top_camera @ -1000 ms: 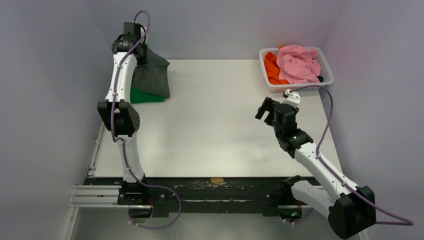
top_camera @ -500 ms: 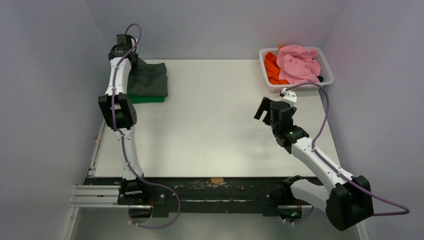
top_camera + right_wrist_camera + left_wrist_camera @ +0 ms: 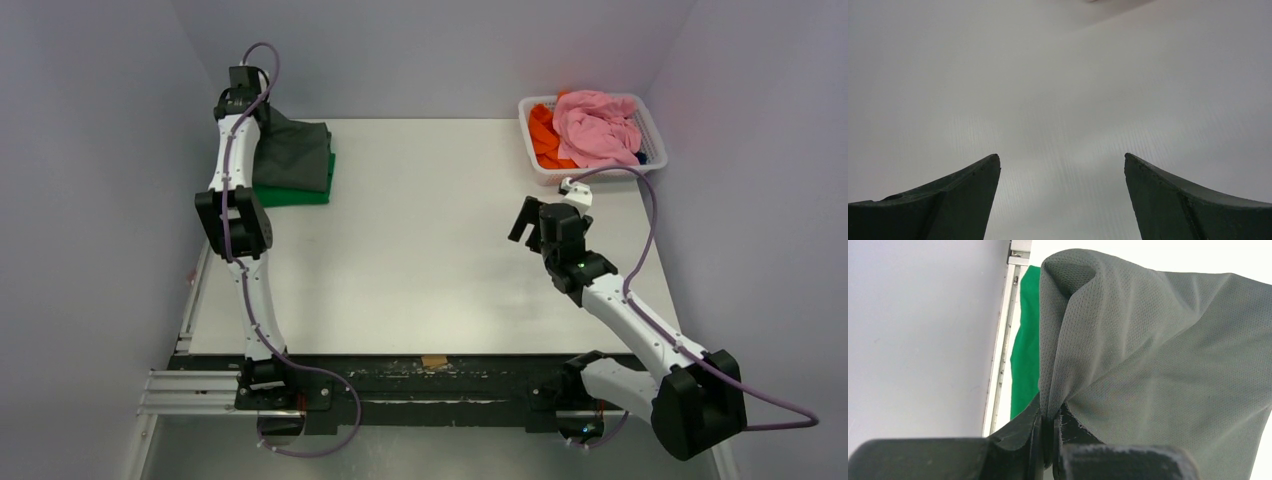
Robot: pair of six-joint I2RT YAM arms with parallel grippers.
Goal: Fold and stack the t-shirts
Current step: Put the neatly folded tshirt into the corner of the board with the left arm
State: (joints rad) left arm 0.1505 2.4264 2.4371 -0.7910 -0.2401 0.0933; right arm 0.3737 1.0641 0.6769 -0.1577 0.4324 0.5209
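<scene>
A folded dark grey t-shirt [image 3: 300, 158] lies on top of a folded green t-shirt [image 3: 295, 196] at the table's far left. The green one shows only as a strip along the grey one's near and right edges. My left gripper [image 3: 266, 112] is at the stack's back left corner, shut on a raised fold of the grey t-shirt [image 3: 1158, 340]. In the left wrist view the cloth is pinched between the jaws of the left gripper [image 3: 1050, 412], and the green t-shirt [image 3: 1027, 340] shows beneath. My right gripper [image 3: 522, 218] hovers open over bare table at the right, and in the right wrist view the right gripper [image 3: 1062, 157] holds nothing.
A white mesh basket [image 3: 652, 128] stands at the far right corner and holds a pink cloth [image 3: 597, 125] and orange cloth [image 3: 543, 135]. Grey walls enclose the table on the left, back and right. A metal rail [image 3: 1000, 355] runs along the table's left edge.
My left gripper has moved left and down, and the hanging grey t-shirt now lies flat over the green one. The right arm has shifted slightly and is still open.
</scene>
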